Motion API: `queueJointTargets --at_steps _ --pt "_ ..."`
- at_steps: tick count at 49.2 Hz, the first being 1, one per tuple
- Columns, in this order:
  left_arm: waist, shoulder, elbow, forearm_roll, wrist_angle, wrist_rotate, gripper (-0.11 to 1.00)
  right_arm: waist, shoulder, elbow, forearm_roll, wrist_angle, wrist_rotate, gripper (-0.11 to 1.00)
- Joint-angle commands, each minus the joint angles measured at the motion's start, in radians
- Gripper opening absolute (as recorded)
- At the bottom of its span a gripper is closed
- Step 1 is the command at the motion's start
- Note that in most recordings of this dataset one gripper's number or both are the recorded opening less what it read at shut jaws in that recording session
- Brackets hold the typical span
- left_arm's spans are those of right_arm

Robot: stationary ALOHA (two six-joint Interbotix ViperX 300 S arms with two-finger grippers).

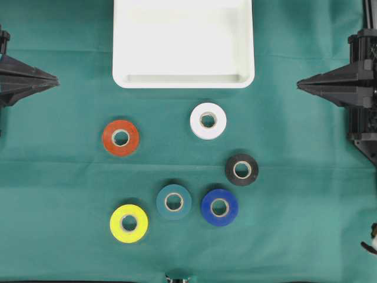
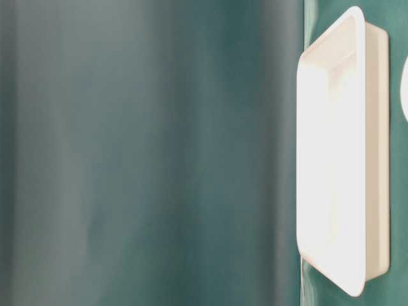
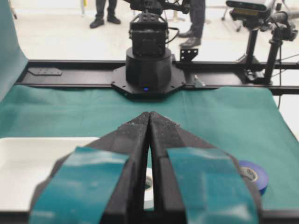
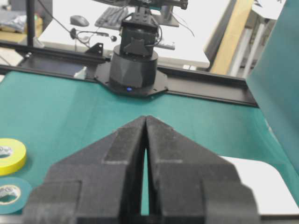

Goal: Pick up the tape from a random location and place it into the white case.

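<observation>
Both your left end effector (image 1: 57, 80) and right end effector (image 1: 298, 85) sit pressed together (nothing held); spread one before descending squarely over the white tape (image 1: 208, 120), nearest the white case (image 1: 183, 82) at top centre.

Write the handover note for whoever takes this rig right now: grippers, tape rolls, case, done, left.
Left gripper: shut, empty, parked at the left edge.
Right gripper: shut, empty, parked at the right edge.
White case: at the far middle of the green cloth, nothing in it.
Tape rolls, all flat on the cloth, apart from one another: white tape nearest the case, orange tape, black tape, teal tape, blue tape, yellow tape.
Done: nothing yet.
Left: pick a roll, place it in the case.
</observation>
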Motion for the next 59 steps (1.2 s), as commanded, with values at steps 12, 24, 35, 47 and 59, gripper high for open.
queueJointTargets --at_steps 12,24,35,47,59 --pt "-0.006 0.006 -0.031 -0.009 0.035 -0.012 0.01 -0.006 0.011 -0.052 0.0 0.098 0.002 0.0" --pt "-0.006 0.014 -0.029 -0.009 0.035 -0.002 0.02 -0.005 0.011 -0.054 0.0 0.13 0.003 0.0" --pt "-0.006 0.015 -0.029 -0.009 0.037 -0.009 0.36 -0.017 0.012 -0.055 0.009 0.132 0.029 0.43" --pt "-0.006 0.015 -0.031 -0.009 0.067 0.011 0.97 -0.028 0.02 -0.054 0.009 0.132 0.037 0.9" --pt "-0.006 0.017 -0.029 -0.009 0.075 0.008 1.0 -0.028 0.02 -0.055 0.009 0.144 0.037 0.91"
